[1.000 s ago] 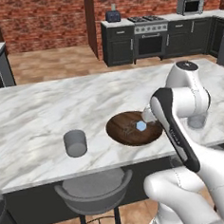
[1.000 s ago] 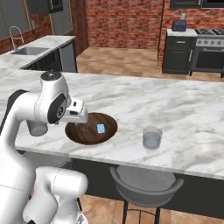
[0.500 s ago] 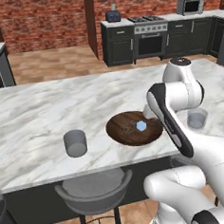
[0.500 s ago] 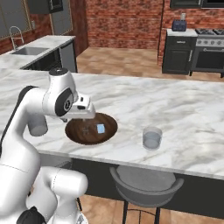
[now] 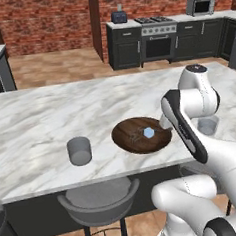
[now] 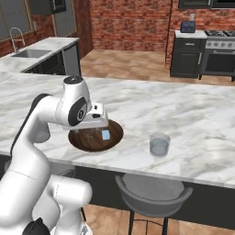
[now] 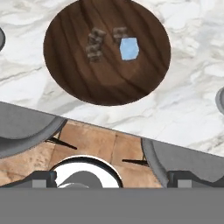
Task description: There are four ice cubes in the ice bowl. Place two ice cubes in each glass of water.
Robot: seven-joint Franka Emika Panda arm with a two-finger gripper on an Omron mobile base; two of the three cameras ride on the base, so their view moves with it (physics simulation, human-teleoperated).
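Observation:
The dark wooden ice bowl point(image 7: 74, 78) point(image 5: 134, 141) point(image 6: 87, 141) lies on the marble island. In it, one pale blue ice cube point(image 7: 129, 48) point(image 5: 149, 132) point(image 6: 105, 135) stands out, and fainter translucent ice cubes point(image 7: 94, 43) cluster beside it. One glass of water point(image 5: 79, 151) point(image 6: 159, 145) stands apart from the bowl, and the other glass point(image 5: 209, 126) is half hidden behind my arm. My gripper point(image 7: 111, 178) point(image 6: 95, 124) hovers above the bowl's near rim. It is open and holds nothing, with its fingertips point(image 7: 43, 178) spread wide.
Grey bar stools point(image 5: 99, 199) point(image 6: 153, 195) stand under the island's near edge. Past the island lie the wooden floor, dark cabinets and a stove point(image 5: 156, 36). A sink counter point(image 6: 32, 55) runs along the far left wall.
The hand has swung sideways from beside the bowl to above it, and the elbow has followed. Bowl, cubes and glasses have stayed put.

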